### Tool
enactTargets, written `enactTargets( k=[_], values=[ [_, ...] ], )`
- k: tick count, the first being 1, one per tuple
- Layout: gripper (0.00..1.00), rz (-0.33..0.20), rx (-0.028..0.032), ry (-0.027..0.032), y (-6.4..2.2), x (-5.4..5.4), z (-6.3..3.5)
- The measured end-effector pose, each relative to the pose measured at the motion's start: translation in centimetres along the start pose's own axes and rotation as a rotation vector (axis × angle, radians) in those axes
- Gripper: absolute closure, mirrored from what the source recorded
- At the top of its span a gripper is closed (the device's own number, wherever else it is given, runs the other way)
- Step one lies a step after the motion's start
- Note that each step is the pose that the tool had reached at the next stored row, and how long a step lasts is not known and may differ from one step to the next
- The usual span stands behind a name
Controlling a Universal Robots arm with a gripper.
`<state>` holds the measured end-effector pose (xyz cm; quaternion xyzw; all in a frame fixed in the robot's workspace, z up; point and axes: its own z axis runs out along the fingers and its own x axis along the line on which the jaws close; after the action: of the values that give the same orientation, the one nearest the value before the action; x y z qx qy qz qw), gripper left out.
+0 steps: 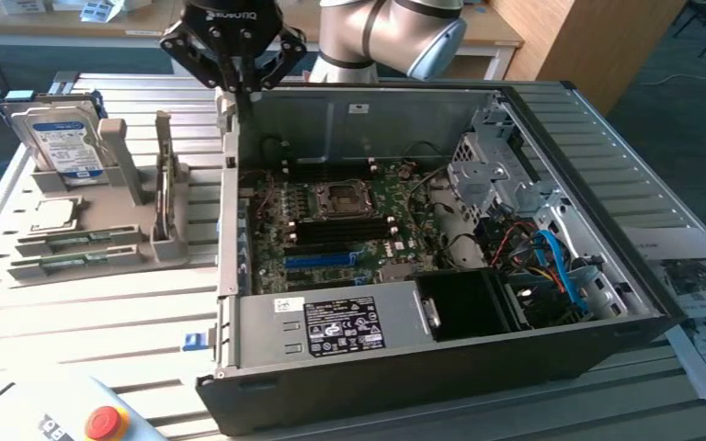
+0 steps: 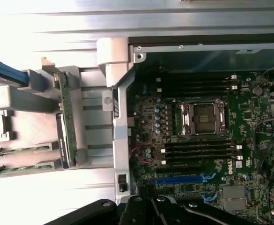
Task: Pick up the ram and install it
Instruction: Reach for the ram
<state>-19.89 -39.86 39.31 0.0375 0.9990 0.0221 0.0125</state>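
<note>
**A:** Gripper, quick?

**B:** The gripper [image 1: 244,96] has its fingers pressed together with nothing between them. It hangs over the left wall of the computer case [image 1: 451,358], by the exterior view's left, near the back corner.

**A:** Ram?

**B:** The ram [image 2: 65,117] is not held. It's the two long green sticks in the near slots of the gray holder [image 1: 126,152], outside the case. The gripper is above and apart from it, no contact.

**A:** Anything else in that holder?

**B:** A hard drive [image 1: 65,138] stands upright at the far end, and a processor chip [image 1: 56,213] lies flat in front of it. An expansion card stands on its edge just beside the case wall. The holder sits on the slatted metal table [image 1: 108,312].

**A:** Inside the case?

**B:** The lid is off and the motherboard [image 1: 384,234] is exposed. The socket [image 2: 203,117] is in the middle, with black memory slots [image 2: 197,151] running alongside it on both sides. I can't tell whether any latch is open.

**A:** Install done?

**B:** No, the ram is in the holder, not on the board.
</note>
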Motion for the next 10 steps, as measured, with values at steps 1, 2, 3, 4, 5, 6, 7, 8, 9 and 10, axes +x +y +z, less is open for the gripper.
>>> enactTargets(
  k=[1,2,3,4,5,6,7,8,9,10],
  values=[
    [0.90,0.000,0.0000,0.0001,-0.02,0.3,-0.01],
    [0.90,0.000,0.0001,0.0000,-0.05,0.7,-0.02],
    [0.90,0.000,0.0000,-0.0001,-0.07,1.0,-0.02],
    [0.90,0.000,0.0000,0.0000,-0.09,1.3,-0.03],
    [0.90,0.000,-0.0001,-0.0001,-0.11,1.7,-0.04],
    [0.90,0.000,-0.0001,-0.0001,-0.13,2.0,-0.05],
    [0.90,0.000,0.0000,0.0000,-0.15,2.3,-0.06],
    [0.90,0.000,0.0001,0.0000,-0.18,2.7,-0.07],
    [0.90,0.000,0.0000,0.0000,-0.20,3.0,-0.08],
    [0.90,0.000,0.0000,-0.0001,-0.21,3.3,-0.08]
  ],
)
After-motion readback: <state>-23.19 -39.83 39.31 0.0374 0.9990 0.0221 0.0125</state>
